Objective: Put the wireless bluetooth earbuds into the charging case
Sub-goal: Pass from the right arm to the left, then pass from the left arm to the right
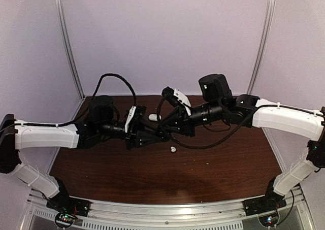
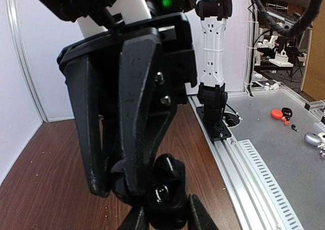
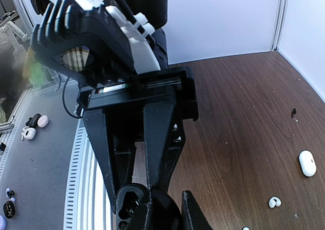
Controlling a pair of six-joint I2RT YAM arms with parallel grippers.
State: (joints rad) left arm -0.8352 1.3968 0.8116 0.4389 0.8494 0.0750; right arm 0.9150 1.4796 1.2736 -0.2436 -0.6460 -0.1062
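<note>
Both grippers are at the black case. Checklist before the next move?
1. Left gripper grips black round case: ok, the case sits between its tips.
2. Right gripper partly open, right above the case: ok.
3. Anything held in the right gripper: cannot tell, its tips are hidden.
4. Case open with a free socket: cannot tell.
5. White earbud inserted: not ok, it lies loose on the table, apart from both grippers.
6. White oval case out of the arms' way: ok.
</note>
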